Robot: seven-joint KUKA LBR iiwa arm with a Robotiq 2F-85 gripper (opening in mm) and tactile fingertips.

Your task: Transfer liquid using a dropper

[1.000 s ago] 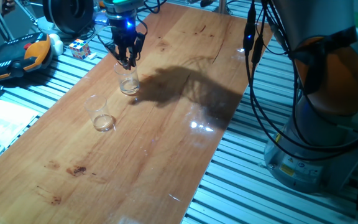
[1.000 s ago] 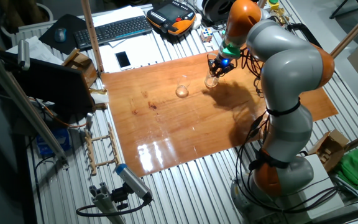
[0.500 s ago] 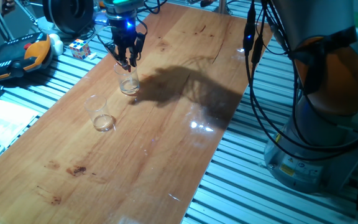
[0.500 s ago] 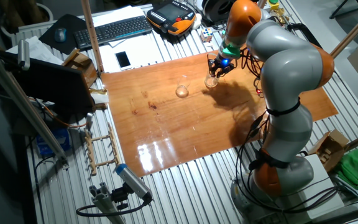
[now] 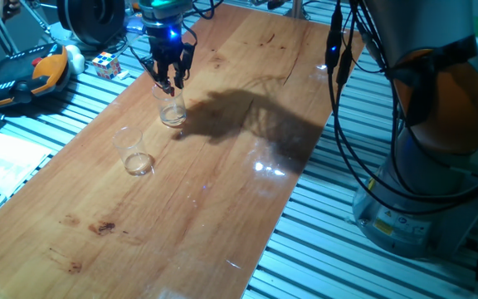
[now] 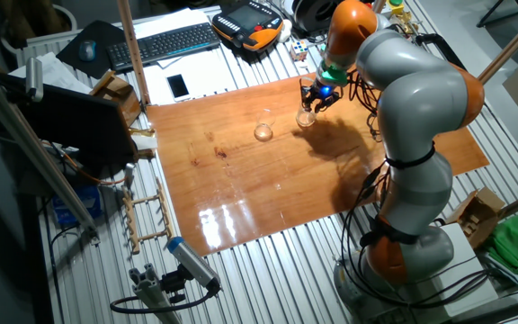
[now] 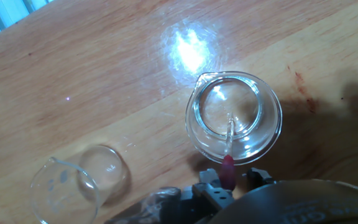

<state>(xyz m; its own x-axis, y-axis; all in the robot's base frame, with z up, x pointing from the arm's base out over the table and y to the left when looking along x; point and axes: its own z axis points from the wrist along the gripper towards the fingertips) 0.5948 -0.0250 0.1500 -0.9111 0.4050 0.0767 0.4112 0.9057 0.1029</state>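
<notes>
My gripper hangs over the farther clear cup, part open around the dropper. In the hand view the dropper's dark red end sits between the fingers at the bottom edge. Its thin clear tube points down into that cup, the tip near the bottom. A shallow layer of clear liquid glints inside. A second clear cup stands apart at the lower left; it is the nearer cup in one fixed view. The other fixed view shows the gripper above the right-hand cup.
The cups stand on a wooden board laid over a slatted metal table. Off the board's far corner lie a puzzle cube and an orange-black pendant. A keyboard and phone lie beyond the board.
</notes>
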